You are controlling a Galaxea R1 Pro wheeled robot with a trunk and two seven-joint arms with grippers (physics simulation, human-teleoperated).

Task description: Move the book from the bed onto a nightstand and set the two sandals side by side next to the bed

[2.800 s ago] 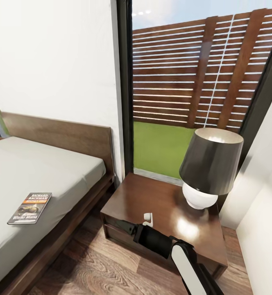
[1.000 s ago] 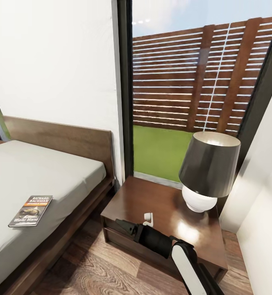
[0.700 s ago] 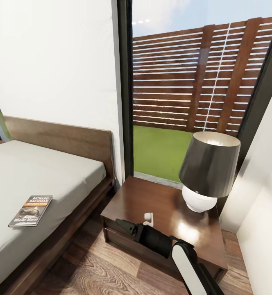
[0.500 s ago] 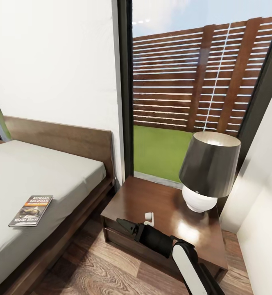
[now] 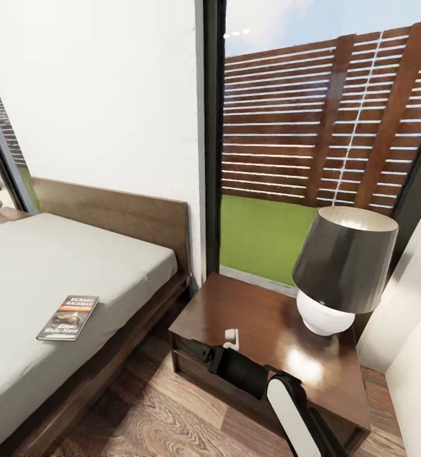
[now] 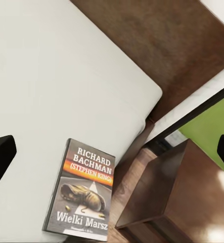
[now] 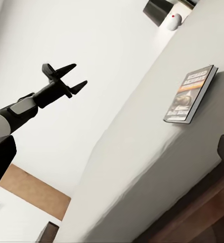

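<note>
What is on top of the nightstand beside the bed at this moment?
On the nightstand stands a lamp with a dark shade and white base. The right arm covers part of the front edge. The book lies on the bed.

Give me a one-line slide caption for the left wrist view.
Paperback book lying flat near the grey mattress edge of the bed, nightstand beyond.

A big window (image 5: 324, 146) with a black frame stands next to the white wall (image 5: 103, 95). Through the window are a brown slatted fence (image 5: 337, 120) and green grass (image 5: 261, 231). Below the window, a lamp (image 5: 340, 270) with a dark shade shines. The floor (image 5: 160, 412) is brown wood planks.
</note>
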